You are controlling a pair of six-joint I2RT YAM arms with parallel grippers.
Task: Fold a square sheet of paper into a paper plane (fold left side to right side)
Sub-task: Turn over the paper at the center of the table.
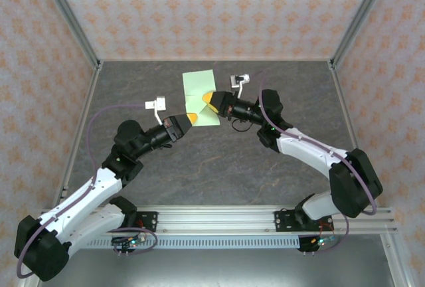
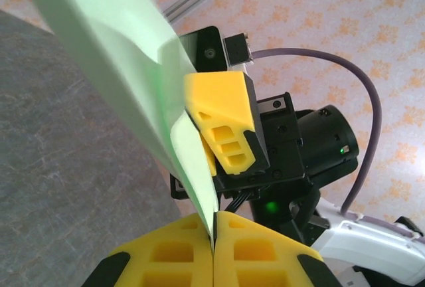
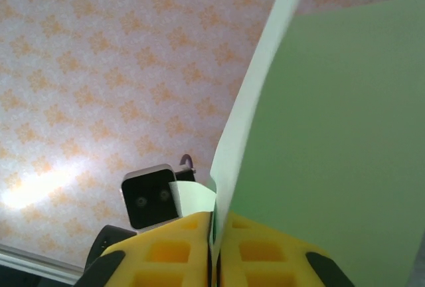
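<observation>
Grey table [image 1: 219, 167], pale green paper sheet [image 1: 199, 88] folded over, left jaws and right jaws pinching it.

Thin matt sheet of paper [image 1: 199, 91], smooth yellow plastic tool fingers [image 2: 222, 101], dull mottled grey table [image 1: 219, 167]

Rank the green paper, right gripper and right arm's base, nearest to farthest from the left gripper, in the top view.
1. green paper: pinched in the left gripper itself.
2. right gripper: just up and right, on the same paper.
3. right arm's base: far off, at the near edge, right side.
</observation>
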